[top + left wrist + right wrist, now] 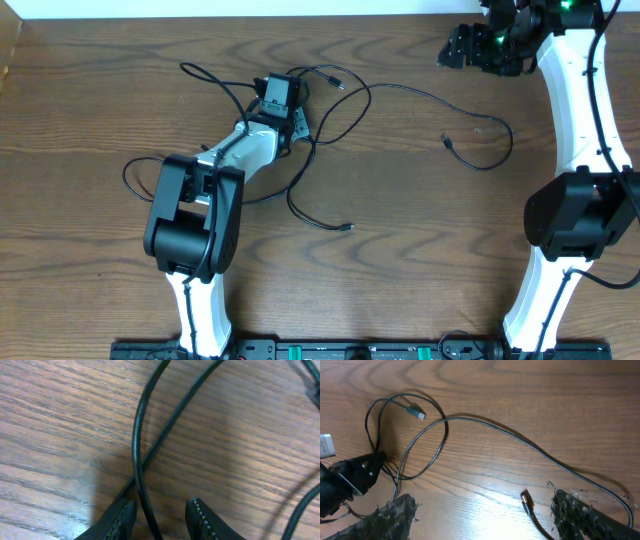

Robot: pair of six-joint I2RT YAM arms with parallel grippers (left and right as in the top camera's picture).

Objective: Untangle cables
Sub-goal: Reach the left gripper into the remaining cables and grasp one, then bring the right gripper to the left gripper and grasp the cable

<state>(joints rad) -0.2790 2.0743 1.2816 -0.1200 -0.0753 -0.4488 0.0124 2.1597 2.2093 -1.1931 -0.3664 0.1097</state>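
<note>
Two thin black cables lie tangled [310, 120] on the wooden table at centre left. One runs right in a long arc [470, 112] to a plug [447, 142]; the other ends in a plug [346, 229] nearer the front. My left gripper [283, 95] is down on the tangle. In the left wrist view its jaws [160, 517] are open, with one black cable [136, 445] running between them where it crosses another. My right gripper [455, 48] is at the far right, open and empty [490, 515], above a cable plug [524, 497]. No white cable shows clearly.
The table's far edge runs close behind my right gripper. A cable loop [130, 172] lies left of my left arm. In the right wrist view, a cable end with a small plug [417, 412] lies beyond the left gripper [355, 475].
</note>
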